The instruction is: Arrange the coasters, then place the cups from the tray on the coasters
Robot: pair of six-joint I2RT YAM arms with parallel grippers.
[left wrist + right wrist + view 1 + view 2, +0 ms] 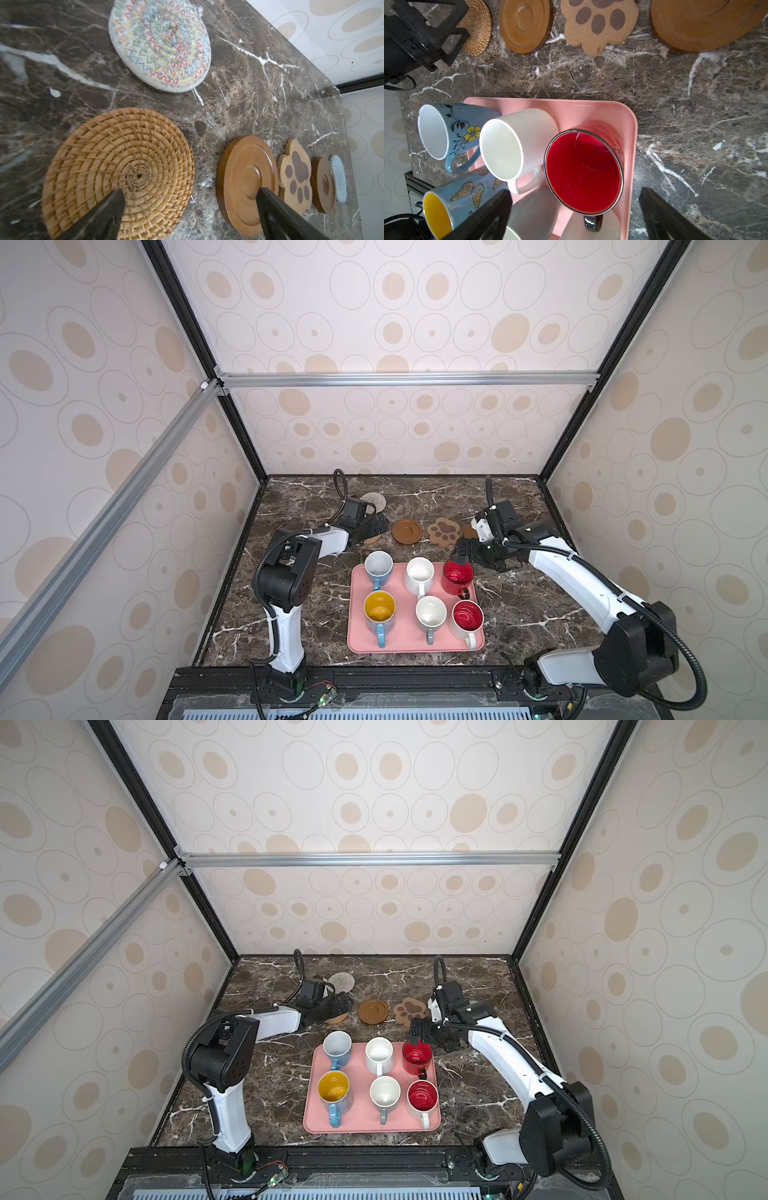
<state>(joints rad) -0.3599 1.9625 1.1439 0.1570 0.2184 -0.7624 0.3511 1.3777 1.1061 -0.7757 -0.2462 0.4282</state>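
Six cups stand on the pink tray (405,626): blue ones (378,566) (379,610), white ones (419,572) (431,614), an all-red one (457,574) and a white one with red inside (467,616). Behind the tray the coasters lie in a row: rattan (116,166), brown disc (407,531), paw (444,531), second disc (324,185), pale blue (338,178). The woven one (374,501) lies farther back. My left gripper (190,191) is open over the gap between rattan and disc. My right gripper (575,191) hangs open over the all-red cup (583,172), holding nothing.
Dark marble table (523,614) shows bare on either side of the tray. Patterned walls close in the back and both sides, with black frame posts at the far corners. A black rail (415,676) runs along the front edge between the arm bases.
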